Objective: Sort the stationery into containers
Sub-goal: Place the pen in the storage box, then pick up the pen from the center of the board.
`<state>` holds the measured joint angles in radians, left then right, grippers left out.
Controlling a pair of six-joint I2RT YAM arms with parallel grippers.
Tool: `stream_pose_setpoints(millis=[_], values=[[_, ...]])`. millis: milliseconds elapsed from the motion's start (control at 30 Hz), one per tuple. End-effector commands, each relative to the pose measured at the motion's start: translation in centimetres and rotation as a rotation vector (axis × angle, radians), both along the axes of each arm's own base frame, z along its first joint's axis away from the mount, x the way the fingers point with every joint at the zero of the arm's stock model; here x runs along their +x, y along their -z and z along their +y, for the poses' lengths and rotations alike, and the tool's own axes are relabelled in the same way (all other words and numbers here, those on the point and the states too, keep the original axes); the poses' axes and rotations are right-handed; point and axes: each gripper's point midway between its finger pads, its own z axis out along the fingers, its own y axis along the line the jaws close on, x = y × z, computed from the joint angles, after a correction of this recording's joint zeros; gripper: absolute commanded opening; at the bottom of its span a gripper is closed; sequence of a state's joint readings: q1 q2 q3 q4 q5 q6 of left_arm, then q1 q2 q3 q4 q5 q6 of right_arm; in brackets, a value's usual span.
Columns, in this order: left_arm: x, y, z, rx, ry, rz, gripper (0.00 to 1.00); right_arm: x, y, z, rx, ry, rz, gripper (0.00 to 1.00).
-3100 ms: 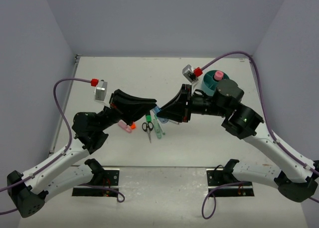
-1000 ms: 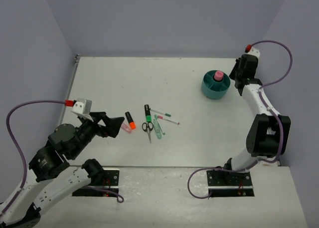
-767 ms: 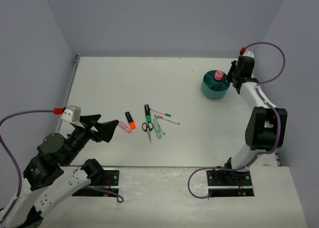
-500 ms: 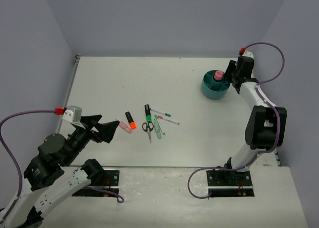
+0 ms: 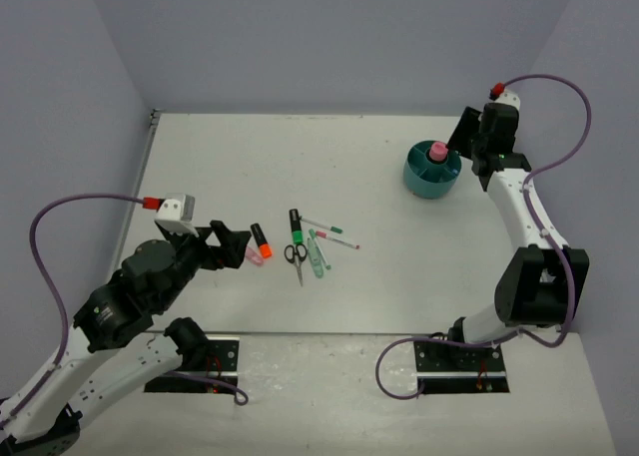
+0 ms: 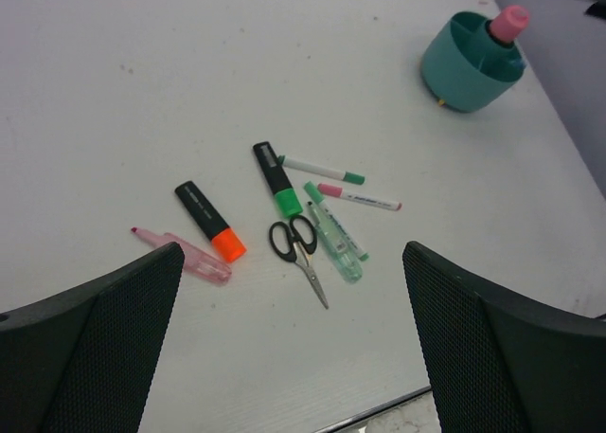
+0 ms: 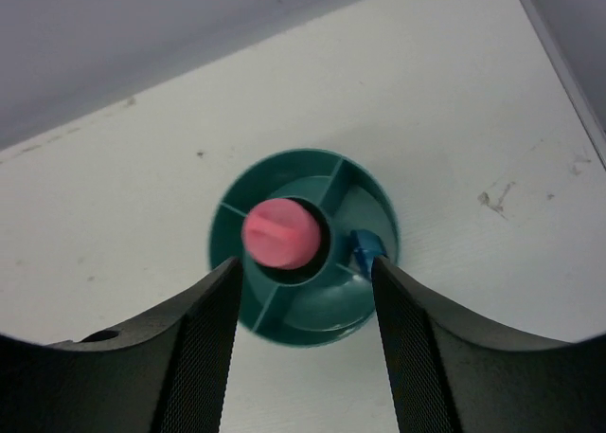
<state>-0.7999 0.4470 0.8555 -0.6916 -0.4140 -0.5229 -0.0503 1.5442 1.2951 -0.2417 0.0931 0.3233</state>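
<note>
The teal organizer (image 5: pixel 431 172) stands at the back right, with a pink-capped bottle (image 7: pixel 282 233) upright in its centre well and a small blue piece (image 7: pixel 365 246) in a ring compartment. My right gripper (image 7: pixel 305 267) hovers over the organizer (image 7: pixel 303 310), open and holding nothing. In the middle of the table lie a pink highlighter (image 6: pixel 185 255), an orange highlighter (image 6: pixel 210 234), a green highlighter (image 6: pixel 277 179), black-handled scissors (image 6: pixel 298 248) and three thin white pens (image 6: pixel 322 171). My left gripper (image 6: pixel 292 253) hangs wide open, near and to the left of this pile, touching nothing.
A translucent green pen (image 6: pixel 336 239) lies beside the scissors. The table's near edge (image 6: pixel 379 409) runs just below the left gripper's fingers. Grey walls close in the table (image 5: pixel 300 157) on the left, back and right.
My right gripper's jaws have spread apart above the organizer and its wrist has pulled back slightly. My left arm has shifted a little toward the pile, still open.
</note>
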Motion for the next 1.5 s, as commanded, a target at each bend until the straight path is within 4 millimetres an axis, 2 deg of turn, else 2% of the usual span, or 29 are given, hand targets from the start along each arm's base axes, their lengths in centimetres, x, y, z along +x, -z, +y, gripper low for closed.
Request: stream_pose_setpoints(millis=[0,33,100,200,300,367,433,467,533,567,600,667,700,800,833,1000,1033,1067,1133,1233,1367,1467], values=[[1.7,2.1,1.4,0.032,-0.188,0.100,1.00,-3.1,-10.5,7.1,-0.018,-0.128,-0.211,0.61],[1.9,2.6,1.6,0.034,-0.221,0.121,1.00,-4.0,-11.0,8.2,-0.027,-0.150,-0.216,0.62],[2.4,3.6,1.9,0.034,-0.297,0.171,1.00,-6.8,-11.7,12.6,-0.032,-0.252,-0.226,0.65],[2.6,4.9,2.4,0.045,-0.387,0.240,1.00,-9.9,-10.9,15.3,-0.028,-0.326,-0.209,0.67],[3.1,6.2,2.2,0.042,-0.460,0.297,1.00,-12.3,-8.2,17.6,-0.017,-0.403,-0.124,0.68],[3.2,6.6,2.0,0.036,-0.482,0.317,1.00,-13.1,-6.5,18.0,-0.025,-0.418,-0.072,0.68],[3.4,7.1,2.4,0.032,-0.533,0.330,1.00,-15.1,-4.2,19.4,-0.037,-0.468,-0.015,0.69],[3.3,7.6,2.6,0.032,-0.559,0.338,1.00,-15.9,-3.0,19.6,-0.040,-0.478,0.007,0.70],[3.4,8.5,3.0,0.017,-0.623,0.358,1.00,-17.1,-2.0,19.9,-0.008,-0.497,0.018,0.73],[3.5,8.9,3.0,-0.013,-0.655,0.364,1.00,-17.6,-1.8,20.0,0.008,-0.511,0.014,0.77],[3.6,9.3,3.1,-0.015,-0.679,0.364,0.99,-18.2,-2.4,20.2,0.034,-0.530,-0.012,0.98],[4.4,10.8,2.7,-0.003,-0.711,0.372,0.96,-18.9,-1.5,19.9,0.050,-0.531,-0.013,0.99],[4.9,11.2,2.5,0.006,-0.720,0.379,0.95,-19.1,-2.0,19.7,0.059,-0.527,-0.037,0.99],[6.4,13.6,1.8,0.090,-0.773,0.445,0.92,-19.6,-1.7,19.3,0.072,-0.520,-0.041,0.99],[6.9,13.6,1.8,0.088,-0.796,0.464,0.91,-19.8,-1.9,19.5,0.081,-0.531,-0.044,0.99],[7.8,16.5,2.2,0.155,-0.882,0.573,0.66,-20.9,-2.0,20.1,0.119,-0.579,-0.040,0.99],[8.3,17.7,1.6,0.156,-0.855,0.608,0.58,-21.0,-2.0,19.9,0.116,-0.578,-0.043,0.99],[8.5,18.7,2.0,0.156,-0.863,0.641,0.53,-21.0,-1.9,19.9,0.113,-0.580,-0.048,0.99],[8.9,20.3,1.6,0.164,-0.838,0.687,0.46,-21.1,-1.5,19.8,0.105,-0.587,-0.047,0.99],[9.3,21.5,1.5,0.183,-0.835,0.713,0.46,-21.3,-1.6,20.0,0.108,-0.610,-0.064,0.99],[10.0,22.5,0.9,0.183,-0.819,0.725,0.53,-21.4,-1.3,20.6,0.107,-0.650,-0.066,0.99],[9.9,23.5,0.9,0.192,-0.827,0.747,0.54,-21.4,-0.9,21.1,0.106,-0.676,-0.054,0.99]])
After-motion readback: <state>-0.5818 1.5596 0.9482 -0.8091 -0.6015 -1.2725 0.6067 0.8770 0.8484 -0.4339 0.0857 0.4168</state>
